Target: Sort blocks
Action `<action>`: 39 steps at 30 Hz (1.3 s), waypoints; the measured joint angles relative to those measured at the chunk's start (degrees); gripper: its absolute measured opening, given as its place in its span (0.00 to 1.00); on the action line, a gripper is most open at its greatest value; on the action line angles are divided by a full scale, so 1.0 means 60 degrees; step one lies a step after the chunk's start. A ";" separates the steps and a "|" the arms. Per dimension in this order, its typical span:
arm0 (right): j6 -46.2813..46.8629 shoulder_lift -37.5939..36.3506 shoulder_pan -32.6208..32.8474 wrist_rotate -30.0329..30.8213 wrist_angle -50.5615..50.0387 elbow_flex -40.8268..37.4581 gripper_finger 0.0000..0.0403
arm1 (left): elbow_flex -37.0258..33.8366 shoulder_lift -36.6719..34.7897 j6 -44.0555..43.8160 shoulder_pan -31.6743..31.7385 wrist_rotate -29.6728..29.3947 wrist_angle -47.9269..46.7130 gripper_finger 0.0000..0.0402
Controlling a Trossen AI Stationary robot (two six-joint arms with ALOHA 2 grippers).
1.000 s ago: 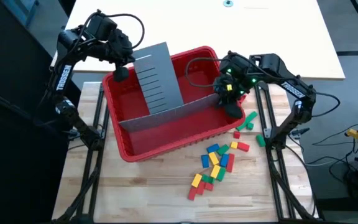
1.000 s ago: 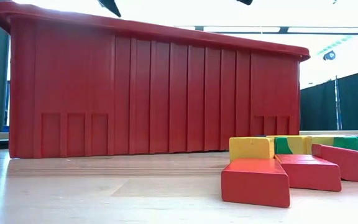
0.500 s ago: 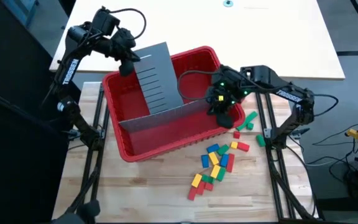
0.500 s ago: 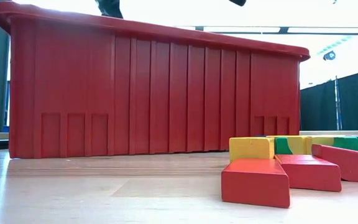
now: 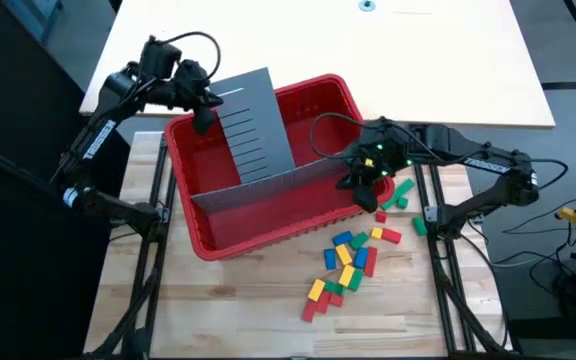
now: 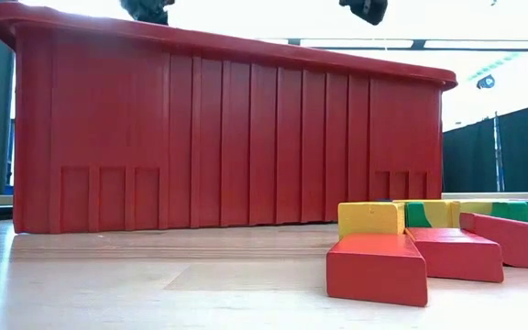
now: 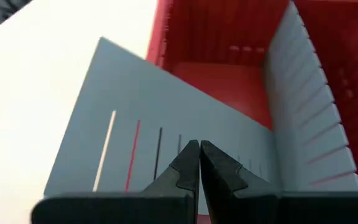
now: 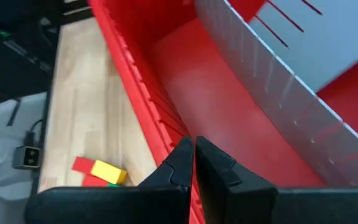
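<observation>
Several small blocks in red, green, blue and yellow lie on the wooden table [image 5: 268, 320] right of the red bin [image 5: 238, 240], in a cluster [image 5: 346, 262] and a smaller group [image 5: 398, 195]; they also show low [image 6: 392, 247] and in the right wrist view [image 8: 98, 169]. My left gripper [image 5: 203, 118] is shut at the bin's far left corner, its fingers [image 7: 191, 163] pointing at a leaning grey slotted panel [image 7: 135, 118]. My right gripper [image 5: 363, 190] is shut above the bin's right rim [image 8: 145, 106]. My left gripper points its shut fingers at the face of the leaning grey panel [image 5: 253, 120], near the panel's left edge. I cannot tell whether they touch it.
A second grey slotted panel [image 5: 268, 185] stands across the inside of the bin, from its left wall to its right. The bin fills the table's far middle. Bare wood lies along the near edge and near left. A white table [image 5: 448, 60] lies beyond.
Both grippers have come down a little toward the bin's rim, as the low view shows. My right gripper has also shifted slightly toward the table's near edge along the bin's right wall. The bin, panels and blocks have stayed put.
</observation>
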 joint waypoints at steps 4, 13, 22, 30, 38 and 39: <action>0.0210 -0.0264 0.0154 0.0234 0.0073 -0.0663 0.00 | -0.1290 -0.0659 -0.0642 0.0392 -0.0565 0.0854 0.00; 0.0294 -0.0319 0.0868 0.0213 0.0168 -0.1297 0.00 | -0.2241 -0.1022 -0.1091 0.0779 -0.1767 0.1545 0.00; 0.0761 -0.0648 0.1295 0.0211 0.0158 -0.2112 0.00 | -0.2253 -0.0585 -0.1095 0.1208 -0.2061 0.1528 0.00; 0.1031 -0.1052 0.1316 0.0218 0.0158 -0.2622 0.00 | -0.2257 -0.0394 -0.1096 0.1540 -0.2203 0.1641 0.00; 0.1039 -0.1164 0.1316 0.0225 0.0134 -0.3434 0.00 | -0.2301 -0.0253 -0.1233 0.2050 -0.2273 0.1667 0.00; 0.1039 -0.1192 0.1315 0.0227 0.0143 -0.3532 0.00 | -0.2304 -0.0211 -0.1233 0.2090 -0.2273 0.1667 0.00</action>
